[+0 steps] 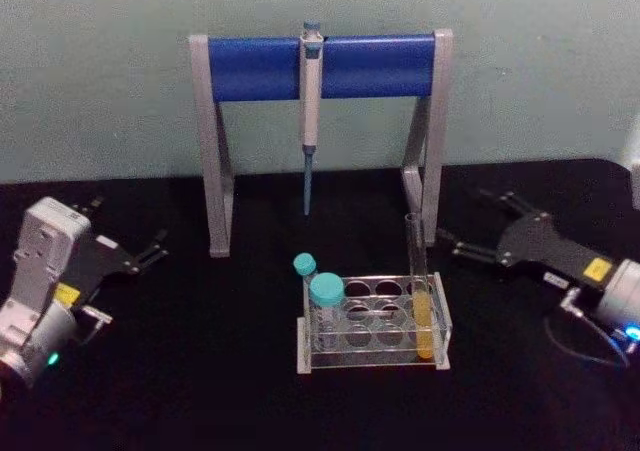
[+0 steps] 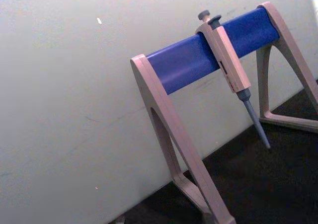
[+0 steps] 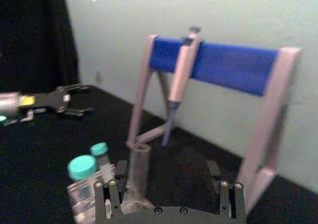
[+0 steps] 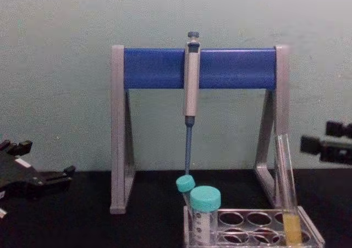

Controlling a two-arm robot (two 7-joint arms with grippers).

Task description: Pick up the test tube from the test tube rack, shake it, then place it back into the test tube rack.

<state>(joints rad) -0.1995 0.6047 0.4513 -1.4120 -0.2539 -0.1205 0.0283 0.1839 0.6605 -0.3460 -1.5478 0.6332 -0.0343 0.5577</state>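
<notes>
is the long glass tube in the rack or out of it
In. The tube stands upright in a right-end hole of the rack; neither gripper touches it.

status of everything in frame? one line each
test tube: upright in the rack's right end, uncapped, yellow liquid in its lower part, not held
test tube rack: flat on the table, most holes empty
two capped tubes: in the rack's left end, teal caps on
pipette: hanging from the stand's blue bar
left hand: open, empty, far left of the rack
right hand: open, empty, right of the test tube
</notes>
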